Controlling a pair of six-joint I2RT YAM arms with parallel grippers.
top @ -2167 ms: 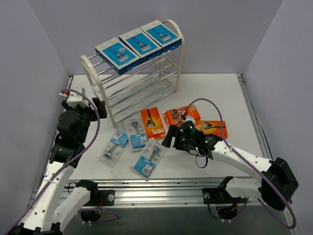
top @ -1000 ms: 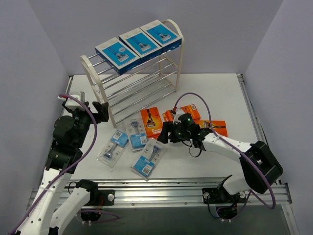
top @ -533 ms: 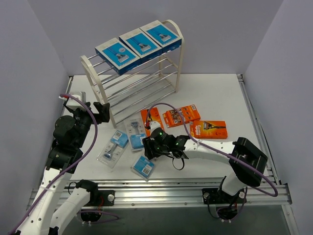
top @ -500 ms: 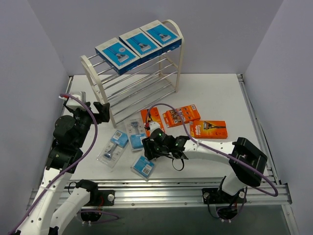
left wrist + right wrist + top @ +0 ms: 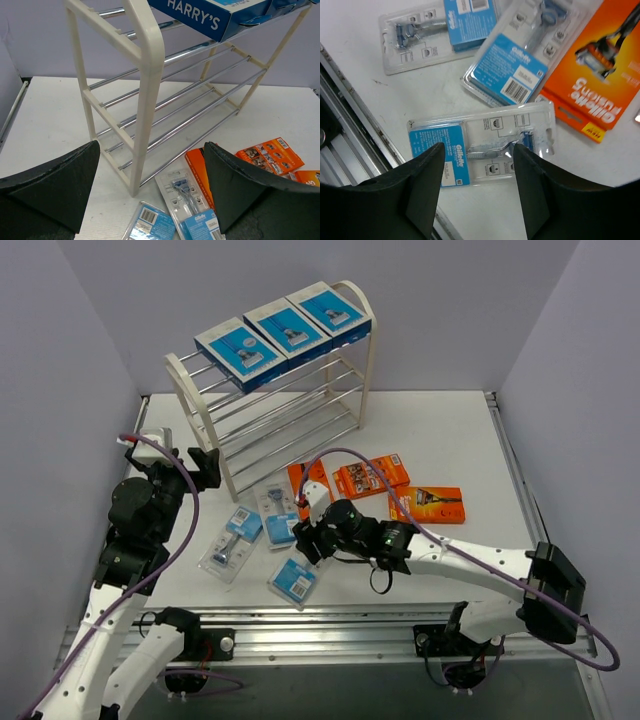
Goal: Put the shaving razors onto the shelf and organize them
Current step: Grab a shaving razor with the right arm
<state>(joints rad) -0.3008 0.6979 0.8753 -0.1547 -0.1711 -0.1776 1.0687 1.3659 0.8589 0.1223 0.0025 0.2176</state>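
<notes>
You have swung the right pincer point(image 5: 477, 150) left off the orange packs point(image 5: 370, 477); it hangs released over a clear razor pack point(image 5: 485, 131) lying flat on the bench point(image 5: 435, 95), seemingly lined up to grab. Three blue boxes point(image 5: 285, 325) top the shelf point(image 5: 368, 370).

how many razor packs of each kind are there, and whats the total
blue boxes: 3
clear blister packs: 3
orange packs: 3
total: 9
</notes>
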